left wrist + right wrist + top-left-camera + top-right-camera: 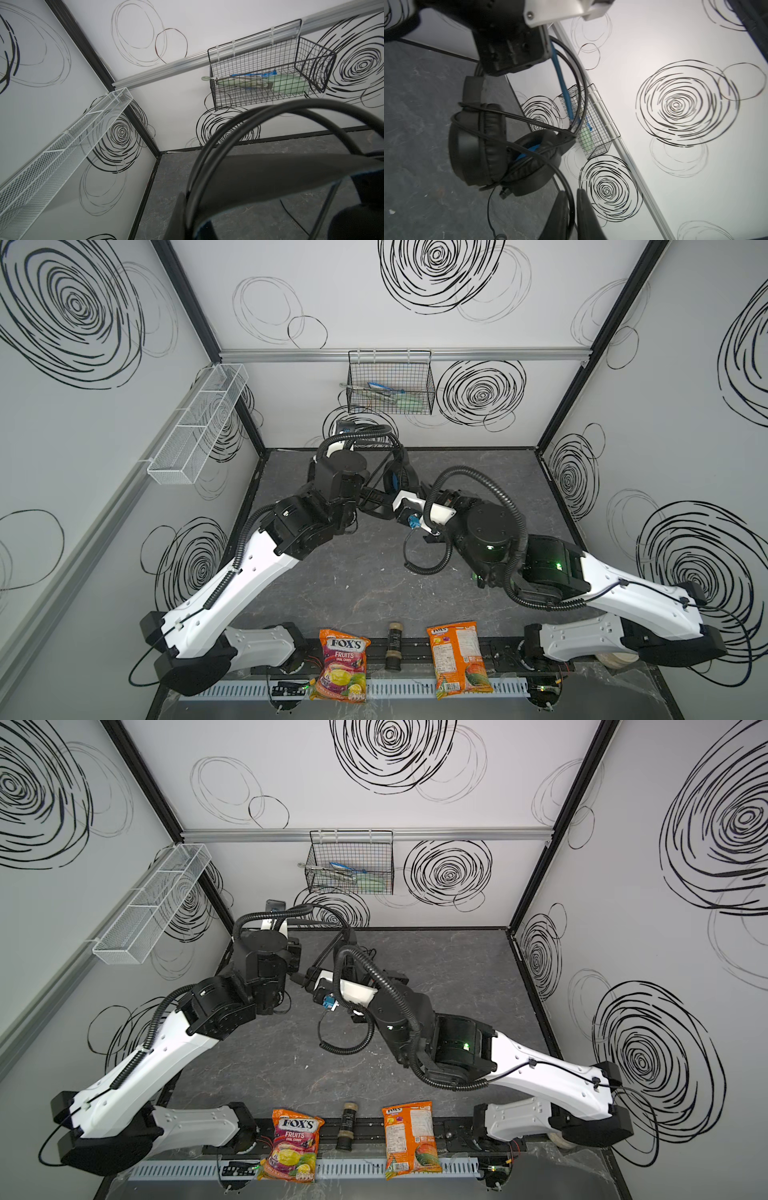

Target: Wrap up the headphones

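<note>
Left claw point(544, 52) clenched on the wire headband point(580, 87), so the headphones point(492, 135) hang above the dark bench point(353, 580), toward its back, earcups point(467, 149) lowermost and close together. Thin black cable point(529, 122) crosses the earcups in several turns, then runs on to the right claw point(571, 200). Its fingers point(558, 218) stand nearly together with the cable threading the slit between them; pinched or slack, cannot tell. A loose end of cable loops down beside that claw. In both top views the arms point(257, 560) meet mid-bench and hide most of the headphones
</note>
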Controlling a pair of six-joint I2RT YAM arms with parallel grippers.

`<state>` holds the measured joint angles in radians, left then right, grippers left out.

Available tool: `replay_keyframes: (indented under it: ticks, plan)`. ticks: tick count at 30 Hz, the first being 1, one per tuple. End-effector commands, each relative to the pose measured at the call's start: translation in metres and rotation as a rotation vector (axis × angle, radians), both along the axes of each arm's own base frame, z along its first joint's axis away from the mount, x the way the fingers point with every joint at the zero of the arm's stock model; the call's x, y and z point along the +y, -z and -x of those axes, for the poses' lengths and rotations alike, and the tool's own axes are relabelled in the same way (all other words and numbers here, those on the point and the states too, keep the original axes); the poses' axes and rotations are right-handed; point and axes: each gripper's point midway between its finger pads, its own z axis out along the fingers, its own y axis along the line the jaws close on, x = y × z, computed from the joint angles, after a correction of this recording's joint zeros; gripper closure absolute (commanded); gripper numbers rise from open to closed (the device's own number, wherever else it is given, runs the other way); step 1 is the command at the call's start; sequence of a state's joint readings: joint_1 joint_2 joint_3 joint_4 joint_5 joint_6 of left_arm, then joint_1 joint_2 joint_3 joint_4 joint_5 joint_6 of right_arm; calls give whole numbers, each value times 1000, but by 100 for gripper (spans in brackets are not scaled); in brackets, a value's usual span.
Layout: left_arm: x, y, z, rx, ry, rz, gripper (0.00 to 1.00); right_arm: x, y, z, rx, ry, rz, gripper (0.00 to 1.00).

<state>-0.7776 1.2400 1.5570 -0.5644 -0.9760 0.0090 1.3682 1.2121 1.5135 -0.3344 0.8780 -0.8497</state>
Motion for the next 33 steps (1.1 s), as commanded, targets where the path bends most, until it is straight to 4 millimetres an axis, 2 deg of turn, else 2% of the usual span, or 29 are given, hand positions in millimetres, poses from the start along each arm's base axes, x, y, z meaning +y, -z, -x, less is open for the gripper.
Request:
replay_keyframes:
  ticks: [1, 4, 8, 11, 13, 15, 18, 21, 25, 29, 33]
  plan:
    - [4, -18, 4, -57, 24, 96, 100, -18, -26, -4, -63, 80, -90, 86]
    - [-7, -18, 7, -54, 106, 113, 100, -16, -28, -6, -66, 71, -126, 86]
    - [-24, -11, 15, -27, 237, 134, 100, -21, -42, -23, -38, 84, -211, 88]
    - [-25, -6, 21, -5, 253, 154, 100, -29, -52, -38, -1, 91, -280, 90]
    - [-20, -8, 24, -14, 233, 160, 100, -31, -53, -40, 39, 57, -330, 89]
    - [-15, -14, 27, -33, 219, 177, 100, -40, -55, -39, 76, 38, -418, 81]
    - [-13, -27, 32, -52, 232, 223, 100, -60, -59, -38, 165, -23, -601, 62]
    - [-16, -42, 37, -53, 270, 307, 100, -78, -58, -34, 216, -98, -711, 38]
    - [-16, -67, 44, -56, 303, 430, 100, -98, -41, -36, 269, -153, -784, 25]
    - [-14, -85, 50, -61, 309, 552, 100, -102, 6, -50, 412, -191, -840, 17]
    - [-22, -90, 53, -62, 352, 642, 100, -93, 49, -56, 539, -283, -900, 14]
